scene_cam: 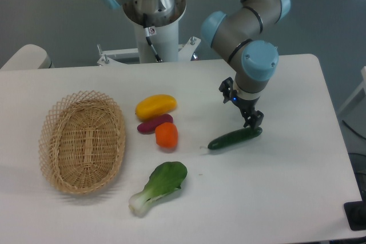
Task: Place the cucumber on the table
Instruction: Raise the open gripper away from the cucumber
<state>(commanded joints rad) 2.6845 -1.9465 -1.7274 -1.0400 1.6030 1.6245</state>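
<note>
— Where is the cucumber (235,139) lying now?
— I am seeing it flat on the table (274,192), right of the orange vegetable (166,135). The gripper (242,106) is hovering above, jaws spread, pinching nothing.

On the one white table (274,198) there are five vegetables and one container. The vegetables: one dark green cucumber (234,139), one yellow vegetable (155,106), one dark purple vegetable (154,124), one orange vegetable (167,135) and one bok choy (159,186). The purple one is partly hidden behind the orange one, so it is probably a single piece. The container is one oval wicker basket (82,140). Above them is one robot arm (246,32) ending in one gripper (243,106).
</note>
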